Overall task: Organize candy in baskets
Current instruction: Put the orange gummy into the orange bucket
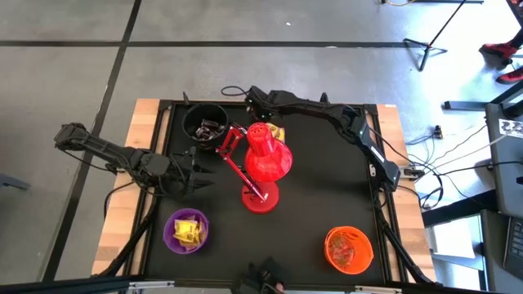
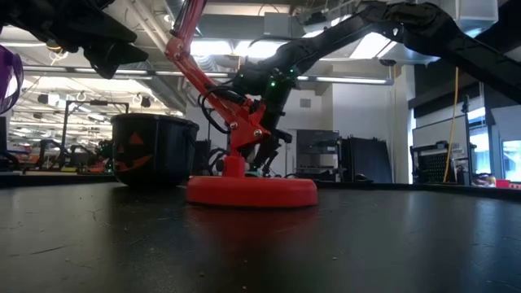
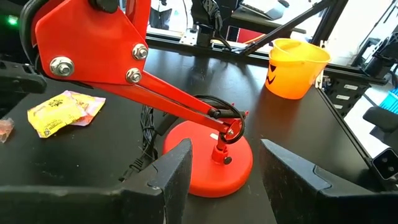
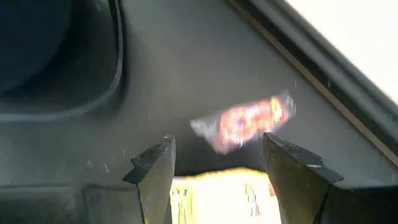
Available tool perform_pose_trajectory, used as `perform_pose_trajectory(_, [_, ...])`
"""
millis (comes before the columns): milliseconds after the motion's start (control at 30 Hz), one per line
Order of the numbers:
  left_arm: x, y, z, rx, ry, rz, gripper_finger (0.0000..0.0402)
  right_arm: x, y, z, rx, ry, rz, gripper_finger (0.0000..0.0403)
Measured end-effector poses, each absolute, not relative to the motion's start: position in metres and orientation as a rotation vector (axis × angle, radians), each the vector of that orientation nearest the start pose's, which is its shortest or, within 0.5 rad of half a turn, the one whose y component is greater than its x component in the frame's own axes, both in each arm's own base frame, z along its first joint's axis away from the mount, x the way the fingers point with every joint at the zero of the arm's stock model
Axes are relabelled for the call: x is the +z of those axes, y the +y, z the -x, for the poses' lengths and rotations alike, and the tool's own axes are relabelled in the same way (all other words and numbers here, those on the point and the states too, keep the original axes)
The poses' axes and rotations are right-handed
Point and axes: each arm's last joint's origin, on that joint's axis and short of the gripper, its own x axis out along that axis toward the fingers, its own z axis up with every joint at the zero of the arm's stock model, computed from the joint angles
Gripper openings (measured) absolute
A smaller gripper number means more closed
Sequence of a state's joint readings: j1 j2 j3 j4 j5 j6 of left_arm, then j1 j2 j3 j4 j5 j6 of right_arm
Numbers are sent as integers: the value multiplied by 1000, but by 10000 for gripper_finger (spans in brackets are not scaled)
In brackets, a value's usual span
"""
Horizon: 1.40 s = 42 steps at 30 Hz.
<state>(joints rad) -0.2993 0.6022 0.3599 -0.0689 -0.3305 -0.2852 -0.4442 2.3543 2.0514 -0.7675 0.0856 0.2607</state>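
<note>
A black bucket (image 1: 204, 122) with dark candy stands at the far left. The purple bucket (image 1: 186, 230) with yellow candy is at the near left, and the orange bucket (image 1: 349, 248) at the near right. My right gripper (image 4: 217, 155) hovers open near the table's far edge (image 1: 249, 96), beside the black bucket. A red-and-silver wrapped candy (image 4: 245, 122) lies on the table ahead of its fingertips. A yellow candy (image 4: 217, 190) shows below, between the fingers; I cannot tell whether they touch it. My left gripper (image 3: 227, 180) waits open at the left (image 1: 198, 174).
A red desk lamp (image 1: 261, 163) stands mid-table, its round base (image 2: 252, 189) toward the near side and its arm slanting toward the black bucket. A yellow candy (image 1: 276, 132) lies by the lamp's head. Free table lies between the lamp and the orange bucket.
</note>
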Motion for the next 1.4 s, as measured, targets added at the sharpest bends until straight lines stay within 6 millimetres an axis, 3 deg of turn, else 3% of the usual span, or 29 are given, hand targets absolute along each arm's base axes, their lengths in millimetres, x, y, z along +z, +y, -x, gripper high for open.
perform_pose_trajectory(400, [224,-33,-142,100,281,185,174,193,-242,-448,-588,937,-447,224])
perform_pose_trajectory(500, [224,-33,-142,100,273,188,174,191,-244,-450,-572,924,-422,186])
perform_pose_trajectory(800, [225,-33,-142,101,265,208,174,193,-246,-452,-521,907,-364,12])
perform_pose_trajectory(1000, [225,-33,-142,102,265,213,174,183,-244,-451,-452,954,-401,19])
perform_pose_trajectory(1267, [225,-33,-142,98,266,238,174,187,-243,-445,-380,1050,-332,2])
perform_pose_trajectory(1400, [225,-33,-142,101,265,238,174,175,-244,-439,-394,1139,-330,2])
